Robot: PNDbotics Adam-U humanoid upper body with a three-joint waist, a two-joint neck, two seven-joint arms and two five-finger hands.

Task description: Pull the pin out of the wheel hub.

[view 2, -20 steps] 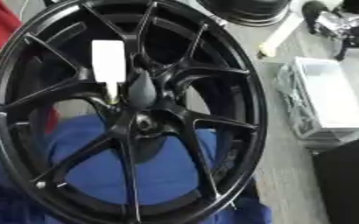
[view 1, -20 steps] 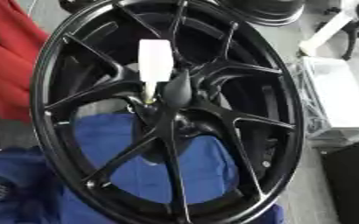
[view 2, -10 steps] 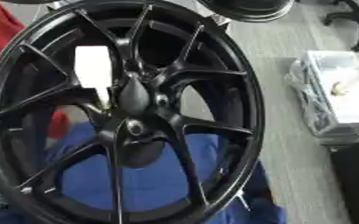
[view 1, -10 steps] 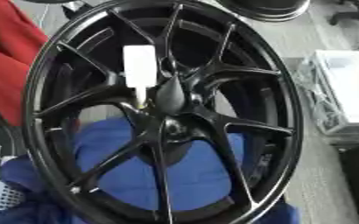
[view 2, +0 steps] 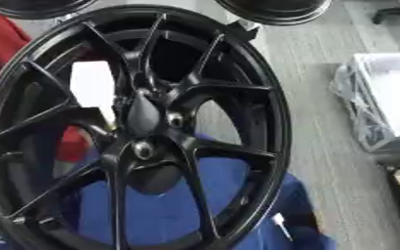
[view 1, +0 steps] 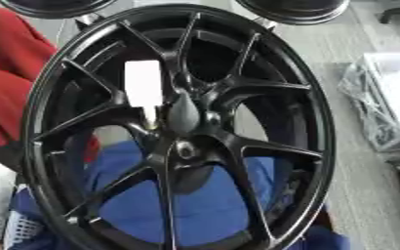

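Observation:
A black multi-spoke wheel (view 1: 268, 145) fills both eye views, tilted toward me. At its middle is the hub (view 1: 185, 149), with a dark cone-shaped cap (view 1: 184, 113) rising just above it. A white flat rectangular piece (view 1: 144, 88) stands left of the cap, and a thin stem runs from it down toward the hub; this looks like the pin. In the right eye view the same white piece (view 2: 94, 90) shows in full, in front of the spokes. Neither of my hands appears in either view.
Blue cloth (view 1: 208, 207) lies under the wheel's lower half and red fabric (view 1: 7, 83) lies at the left. Two other black wheels (view 1: 293, 10) sit at the top edge. A pale box wrapped in clear plastic (view 1: 387, 102) stands on the grey floor at the right.
The wheel sits slightly lower in the picture, so the camera has moved. The white piece keeps its place on the wheel.

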